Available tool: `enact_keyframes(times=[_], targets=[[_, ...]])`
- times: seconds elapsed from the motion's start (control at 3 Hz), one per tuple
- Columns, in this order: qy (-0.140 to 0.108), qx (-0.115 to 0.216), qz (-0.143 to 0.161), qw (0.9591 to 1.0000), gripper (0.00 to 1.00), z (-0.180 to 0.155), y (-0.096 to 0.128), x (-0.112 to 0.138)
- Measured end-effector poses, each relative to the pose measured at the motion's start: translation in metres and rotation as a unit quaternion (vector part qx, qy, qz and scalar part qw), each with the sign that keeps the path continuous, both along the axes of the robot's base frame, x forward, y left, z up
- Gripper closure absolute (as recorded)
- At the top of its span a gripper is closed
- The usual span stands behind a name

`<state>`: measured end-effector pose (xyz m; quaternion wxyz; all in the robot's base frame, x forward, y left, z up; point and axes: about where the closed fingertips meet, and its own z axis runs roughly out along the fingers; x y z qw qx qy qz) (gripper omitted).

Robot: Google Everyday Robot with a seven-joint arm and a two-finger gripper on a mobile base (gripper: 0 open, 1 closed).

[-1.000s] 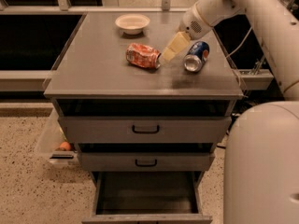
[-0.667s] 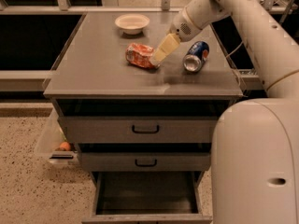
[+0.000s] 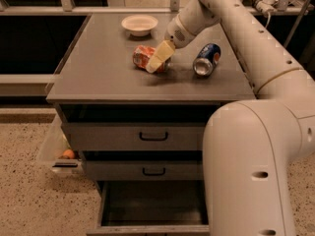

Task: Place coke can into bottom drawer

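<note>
Now, pincer (image 3: 156, 63) at dented coke can (image 3: 141, 56), grip unclear; blue can (image 3: 206, 59), red-white logo, nearby; bottom drawer (image 3: 152, 209) open

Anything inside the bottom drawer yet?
Nothing visible: the open bottom drawer shows only a dark, bare floor. Its right side is covered by the arm. The coke can lies on the cabinet top, with the hand at its right end.

You had the tool (image 3: 156, 63) at the coke can (image 3: 141, 56) mid-desk (image 3: 98, 77), the blue can (image 3: 206, 59) near on one side, the bowl (image 3: 140, 24) behind, bare surface opposite, and the bottom drawer (image 3: 152, 205) open below, partly screened by the arm (image 3: 246, 156).
</note>
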<state>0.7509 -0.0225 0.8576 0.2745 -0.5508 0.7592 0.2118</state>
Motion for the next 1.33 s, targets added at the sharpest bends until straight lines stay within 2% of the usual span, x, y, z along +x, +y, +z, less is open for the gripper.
enact_keyframes(times=[0.33,1.33], targets=[[-0.009,-0.009,-0.004,0.9999,0.18,-0.0096,0.0057,0.0078],[-0.010,-0.009,-0.005,0.9999,0.88,-0.0108,0.0064,0.0085]])
